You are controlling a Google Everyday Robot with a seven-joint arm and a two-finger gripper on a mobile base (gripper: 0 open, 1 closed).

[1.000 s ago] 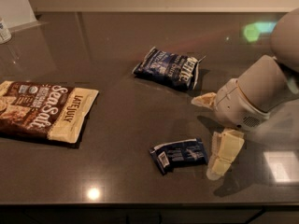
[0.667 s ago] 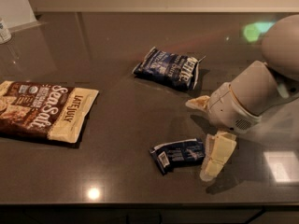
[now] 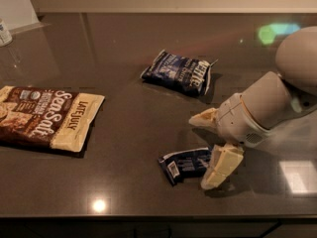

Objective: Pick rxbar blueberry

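Gripper spread at the rxbar blueberry, nothing held yet.
My gripper point(image 3: 200, 151) sits low at 5 o'clock on the dark countertop point(image 3: 124, 192), jaws apart so they can straddle the rxbar blueberry point(image 3: 184, 164). The bar lies flat, barcode end toward 8 o'clock. My lower finger point(image 3: 221, 165) is at its 3 o'clock end, possibly touching, hard to say. The dark-blue chip bag point(image 3: 178, 72) at 12 o'clock and the Late July Sea Salt bag point(image 3: 47, 118) at 9 o'clock lie well apart, so neither blocks the close.

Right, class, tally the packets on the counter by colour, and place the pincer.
Dark blue: 2 (small flat dark-blue bar wrapper, puffy dark-blue chip bag)
Brown-and-cream: 1 (large brown-and-cream Sea Salt bag)
Total: 3
Pincer: open, at the bar wrapper's right end
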